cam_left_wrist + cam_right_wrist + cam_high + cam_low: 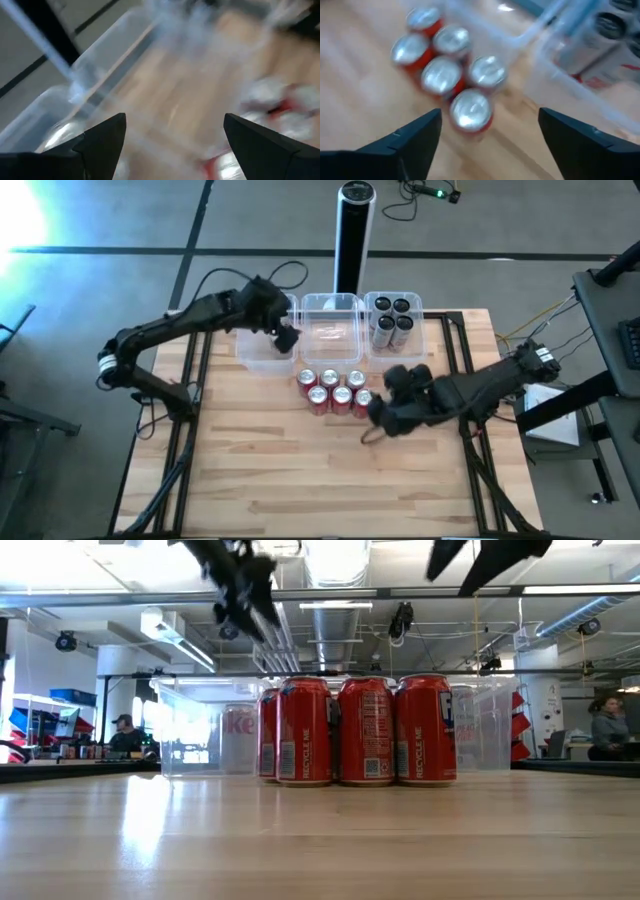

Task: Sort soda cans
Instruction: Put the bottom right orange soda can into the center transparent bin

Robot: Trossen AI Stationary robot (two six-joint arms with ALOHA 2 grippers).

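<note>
Six red cans point(335, 390) clustered before three clear tubs point(330, 330), flanked by spread, empty left gripper point(287, 338) and right gripper point(378, 415).

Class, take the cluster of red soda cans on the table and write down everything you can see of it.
The red soda cans stand upright in a tight cluster of six on the wooden table, three behind and three in front, sides touching or nearly so. Each looks like thin metal, with a red printed body and a silver top; the low view shows white lettering and a barcode panel. They sit just in front of the clear plastic tubs, outside them. Nothing grips them: the right gripper hovers open beside the cluster's right end.
</note>
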